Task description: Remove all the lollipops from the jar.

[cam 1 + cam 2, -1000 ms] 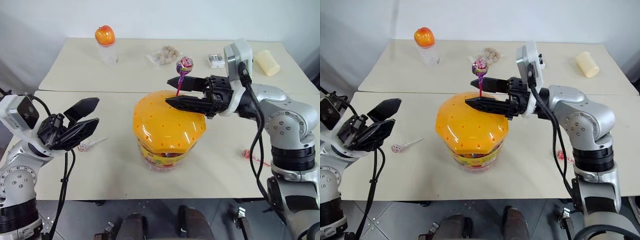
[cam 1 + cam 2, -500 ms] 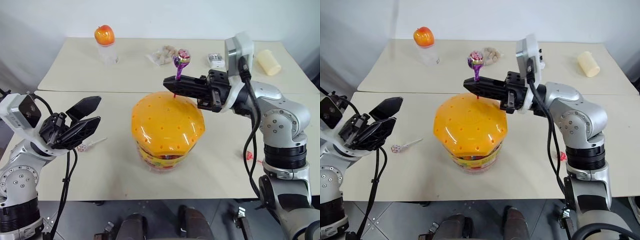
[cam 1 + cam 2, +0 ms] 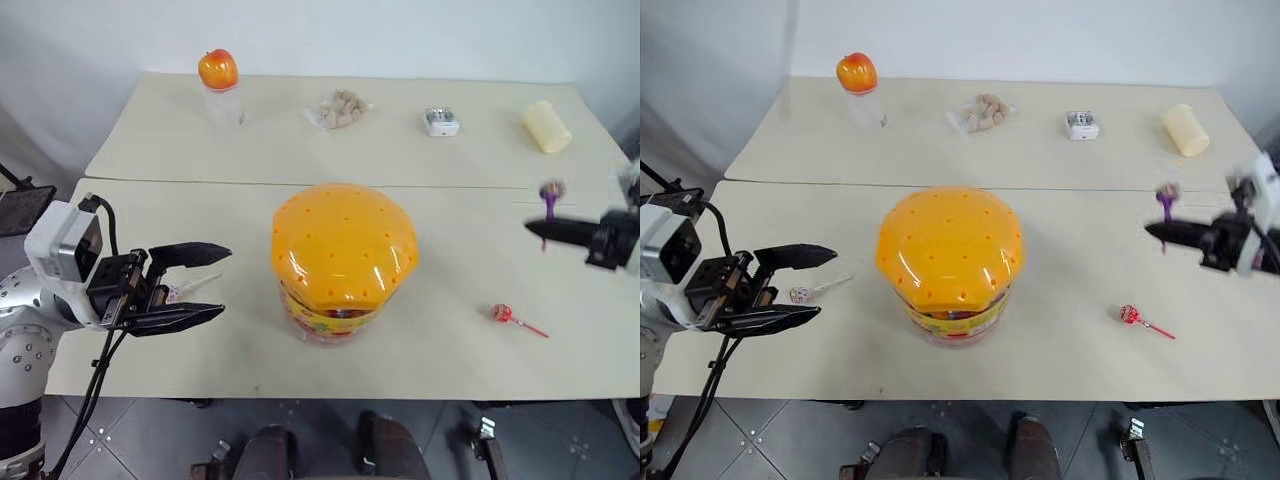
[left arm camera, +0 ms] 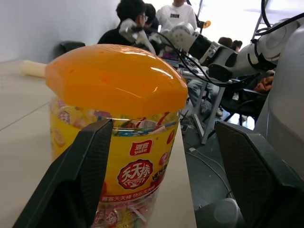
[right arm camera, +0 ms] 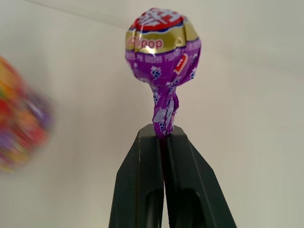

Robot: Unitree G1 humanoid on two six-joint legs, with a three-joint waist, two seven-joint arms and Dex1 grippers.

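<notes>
From the head views, the jar (image 3: pixel 344 262) is standing mid-table with its orange lid on. The right gripper (image 3: pixel 541 231), at the right edge, is pinching the purple lollipop (image 3: pixel 550 190); the red lollipop (image 3: pixel 503 314) is lying near it.

The pink lollipop (image 3: pixel 800 294) is lying beside the left gripper (image 3: pixel 805 285).

In the left wrist view, the fingers (image 4: pixel 76 183) are standing wide apart, holding nothing, facing the jar.

In the right wrist view, the fingers (image 5: pixel 140 190) are closing on the stick.
</notes>
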